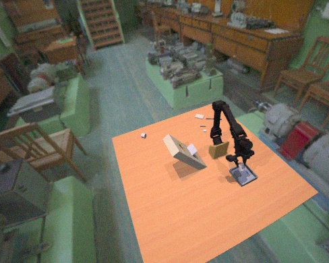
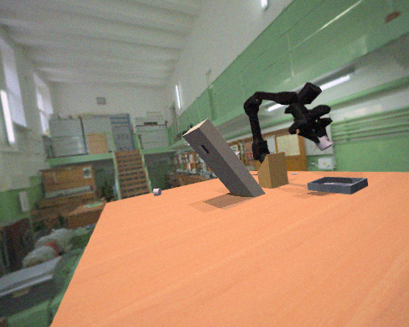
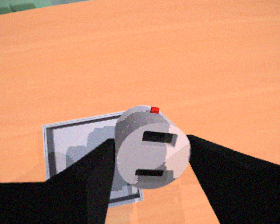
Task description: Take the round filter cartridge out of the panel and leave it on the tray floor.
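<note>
The round filter cartridge (image 1: 241, 166) (image 2: 324, 143) (image 3: 153, 159) is pale grey, with two dark slots on its face and a small red mark on its side. My gripper (image 1: 240, 164) (image 2: 320, 137) (image 3: 150, 142) is shut on it, one finger on each side. It holds the cartridge in the air, well above the dark-rimmed tray (image 1: 250, 181) (image 2: 328, 188) (image 3: 46, 150). In the wrist view the tray lies below and partly left, partly hidden by the cartridge and the left finger. The service panel (image 1: 192, 161) (image 2: 230, 163) leans at a slant, away from the gripper.
A tan block (image 1: 218, 150) (image 2: 274, 169) stands between panel and tray, near the arm's base. A pale plate (image 1: 191, 149) stands at the panel's face. A small white cylinder (image 1: 143, 135) (image 2: 157, 191) lies near the far left table edge. Small flat pieces and thin dark rods lie behind the arm's base.
</note>
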Robot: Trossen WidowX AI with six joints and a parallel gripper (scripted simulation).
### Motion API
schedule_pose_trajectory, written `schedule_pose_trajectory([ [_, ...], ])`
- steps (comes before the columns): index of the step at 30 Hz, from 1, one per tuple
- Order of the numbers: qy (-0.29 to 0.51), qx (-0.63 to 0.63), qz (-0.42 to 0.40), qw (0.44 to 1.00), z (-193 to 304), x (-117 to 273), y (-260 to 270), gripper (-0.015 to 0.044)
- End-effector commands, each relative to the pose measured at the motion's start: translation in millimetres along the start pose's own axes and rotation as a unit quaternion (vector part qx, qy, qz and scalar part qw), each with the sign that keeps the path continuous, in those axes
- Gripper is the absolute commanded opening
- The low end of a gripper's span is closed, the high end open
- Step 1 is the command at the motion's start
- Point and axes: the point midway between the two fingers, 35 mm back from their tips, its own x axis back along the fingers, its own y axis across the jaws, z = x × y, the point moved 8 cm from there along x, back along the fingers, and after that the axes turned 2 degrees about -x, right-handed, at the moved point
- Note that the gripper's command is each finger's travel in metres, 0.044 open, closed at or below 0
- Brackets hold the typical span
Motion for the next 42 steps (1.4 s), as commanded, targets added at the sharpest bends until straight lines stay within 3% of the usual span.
schedule_pose_trajectory([
  [1,0.001,0.036,-0.023,0.999,11.4,-15.7,17.8,0.0000],
  [12,0.011,0.138,-0.084,0.987,56.0,-56.7,60.4,0.0000],
  [34,0.011,0.140,-0.086,0.986,96.9,-123.0,59.5,0.0000],
  [42,0.015,0.142,-0.082,0.986,94.8,-120.5,59.2,0.0210],
])
